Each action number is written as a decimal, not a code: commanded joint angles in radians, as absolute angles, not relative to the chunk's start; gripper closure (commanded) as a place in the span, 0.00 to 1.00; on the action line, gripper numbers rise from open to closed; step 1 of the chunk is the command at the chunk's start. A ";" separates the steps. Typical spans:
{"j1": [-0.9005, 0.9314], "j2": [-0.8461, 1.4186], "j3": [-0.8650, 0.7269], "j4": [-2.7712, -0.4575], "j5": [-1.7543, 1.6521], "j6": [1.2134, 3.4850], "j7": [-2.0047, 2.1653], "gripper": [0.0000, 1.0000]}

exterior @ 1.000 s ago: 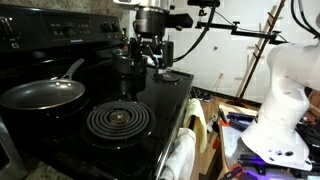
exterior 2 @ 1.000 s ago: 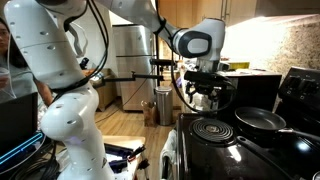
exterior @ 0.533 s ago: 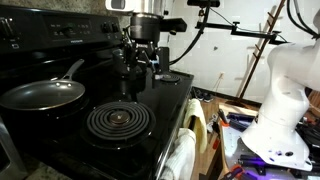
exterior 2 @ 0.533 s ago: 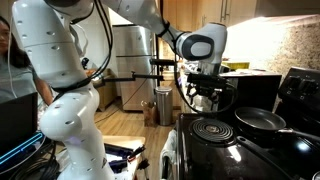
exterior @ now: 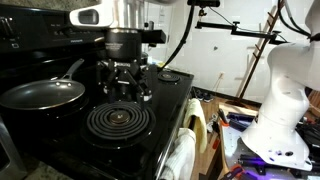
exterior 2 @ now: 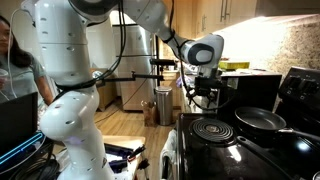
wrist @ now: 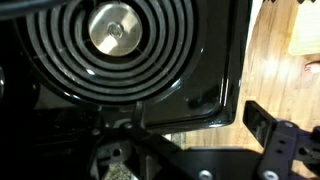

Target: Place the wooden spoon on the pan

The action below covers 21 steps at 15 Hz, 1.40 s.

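The pan [exterior: 40, 95] is a round dark frying pan with a silvery handle, resting on the black stovetop's far burner; it also shows in the other exterior view [exterior 2: 260, 120]. My gripper [exterior: 124, 92] hangs open just above the stovetop, beside the pan and behind the black coil burner [exterior: 118, 122]. In the wrist view the gripper [wrist: 180, 140] has nothing between its fingers, and one dark finger [wrist: 266, 126] stands over the stove's edge. The wooden spoon is out of view in every frame.
The coil burner [wrist: 115, 40] fills the wrist view, with wooden floor [wrist: 285, 70] past the stove's edge. A towel [exterior: 185, 150] hangs on the oven front. The stove's raised control panel [exterior: 50, 30] stands behind the pan. A person [exterior 2: 10, 60] is at the frame edge.
The gripper has moved from the back of the stovetop toward the pan and the coil burner, staying open and empty. The pan has not moved.
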<state>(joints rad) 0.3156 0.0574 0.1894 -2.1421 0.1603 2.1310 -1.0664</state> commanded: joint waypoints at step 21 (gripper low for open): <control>0.334 0.438 0.370 -1.798 0.140 2.069 -1.054 0.00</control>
<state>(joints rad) 0.3187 0.4360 0.3485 -1.8001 0.1570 2.0919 -1.1067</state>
